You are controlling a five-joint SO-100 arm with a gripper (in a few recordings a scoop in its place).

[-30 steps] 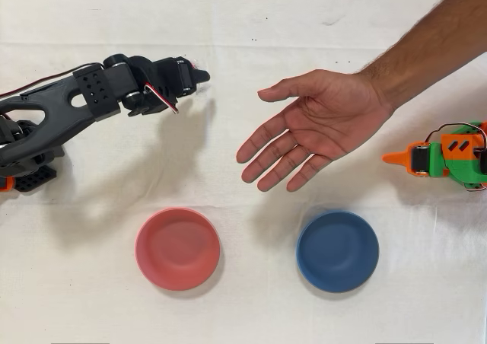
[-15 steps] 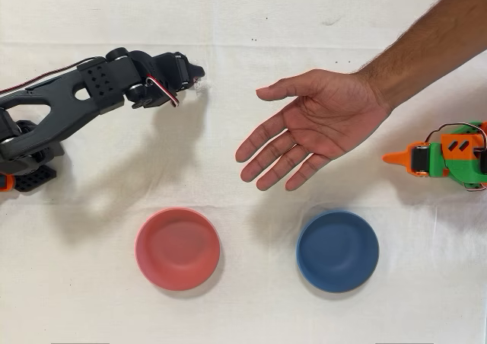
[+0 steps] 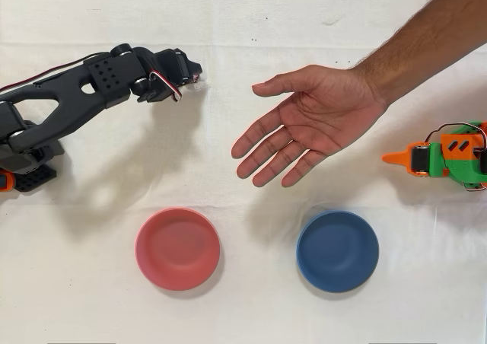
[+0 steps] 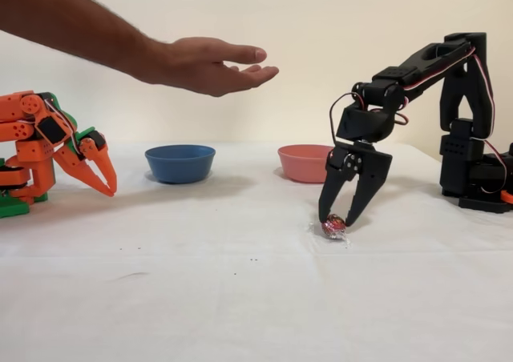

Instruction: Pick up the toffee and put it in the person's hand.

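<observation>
From overhead the black arm's hand [image 3: 194, 76] sits left of the person's hand [image 3: 319, 123], while the fixed view shows its jaws open, straddling the toffee [image 4: 333, 227] on the tabletop [image 4: 240, 298]: light, slippery-wrapped, best pinched across its round middle.

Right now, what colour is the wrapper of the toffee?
Shiny dark red; the toffee shows best in the fixed view.

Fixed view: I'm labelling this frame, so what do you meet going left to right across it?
Idle orange arm → blue bowl → person's hand, raised above the table → pink bowl → toffee on the cloth, between the open fingers of the black arm's gripper → black arm's base.
</observation>
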